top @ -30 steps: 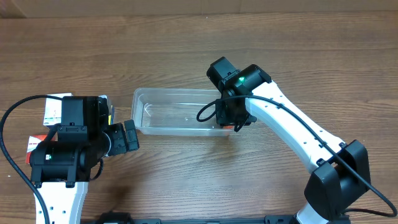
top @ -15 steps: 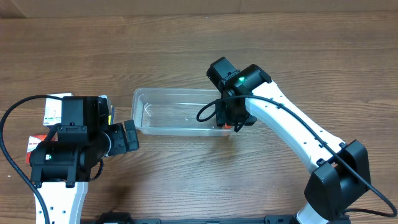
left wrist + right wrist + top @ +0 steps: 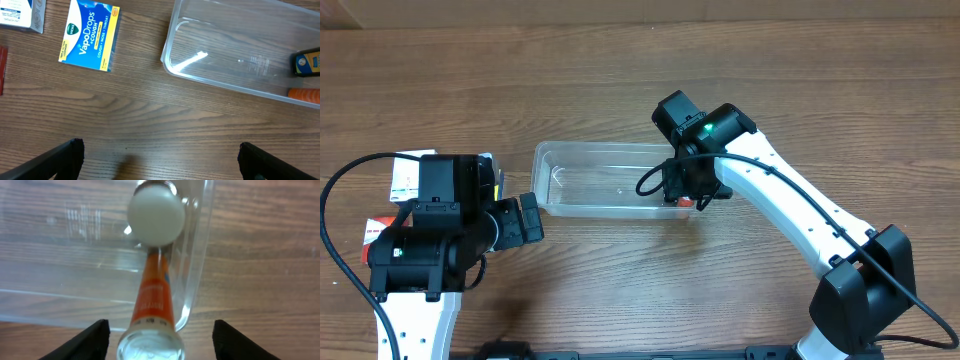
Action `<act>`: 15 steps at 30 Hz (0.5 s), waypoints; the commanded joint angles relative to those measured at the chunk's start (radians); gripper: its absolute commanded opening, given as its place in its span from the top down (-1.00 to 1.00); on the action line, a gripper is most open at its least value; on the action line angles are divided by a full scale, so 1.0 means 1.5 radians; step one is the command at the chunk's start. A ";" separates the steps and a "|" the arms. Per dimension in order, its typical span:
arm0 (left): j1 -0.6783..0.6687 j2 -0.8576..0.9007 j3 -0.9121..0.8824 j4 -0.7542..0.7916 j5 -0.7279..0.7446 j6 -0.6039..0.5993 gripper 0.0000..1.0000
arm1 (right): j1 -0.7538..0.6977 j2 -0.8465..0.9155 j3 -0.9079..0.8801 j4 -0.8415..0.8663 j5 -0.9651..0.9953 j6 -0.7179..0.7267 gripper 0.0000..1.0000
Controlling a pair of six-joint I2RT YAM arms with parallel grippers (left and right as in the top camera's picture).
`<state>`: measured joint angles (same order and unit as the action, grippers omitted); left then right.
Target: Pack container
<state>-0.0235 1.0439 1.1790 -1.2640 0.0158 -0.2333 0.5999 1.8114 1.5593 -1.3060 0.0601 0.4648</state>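
Observation:
The clear container (image 3: 605,147) lies at mid-table, and its rim (image 3: 167,50) and right-hand wall (image 3: 201,255) show in the wrist views. An orange-labelled bottle (image 3: 154,292) with a white cap stands upright at the container's right end. Its orange side (image 3: 304,93) also shows in the left wrist view. My right gripper (image 3: 688,190) hovers over it. That gripper (image 3: 160,341) is open, with both fingers clear of the bottle. My left gripper (image 3: 532,218) stands open and empty over bare wood left of the container (image 3: 160,155).
A blue VapoDrops box (image 3: 90,35) lies left of the container, with a white box (image 3: 20,12) beyond it and a red item (image 3: 1,70) at the edge. Something dark blue and yellow (image 3: 306,62) shows in the container's right end; I cannot tell what it is.
My right gripper's jaws have spread apart and let go of the orange bottle. The left arm and the container have not moved.

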 commanded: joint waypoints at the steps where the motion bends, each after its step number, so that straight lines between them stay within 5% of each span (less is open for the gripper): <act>1: 0.007 0.002 0.014 0.002 0.007 -0.004 -1.00 | 0.008 -0.010 0.057 -0.005 0.078 -0.028 -0.44; 7: 0.007 0.002 0.014 0.002 0.007 -0.004 -1.00 | -0.003 -0.064 0.220 -0.005 0.100 -0.043 -0.58; 10: 0.007 0.002 0.014 0.003 0.006 -0.004 -1.00 | -0.047 -0.106 0.266 -0.005 0.116 -0.011 -1.00; 15: 0.007 0.002 0.014 0.003 0.006 -0.004 -1.00 | -0.202 -0.150 0.271 -0.058 0.039 -0.010 -1.00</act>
<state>-0.0235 1.0439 1.1790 -1.2640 0.0158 -0.2333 0.4538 1.6379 1.9480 -1.3380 0.1726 0.4328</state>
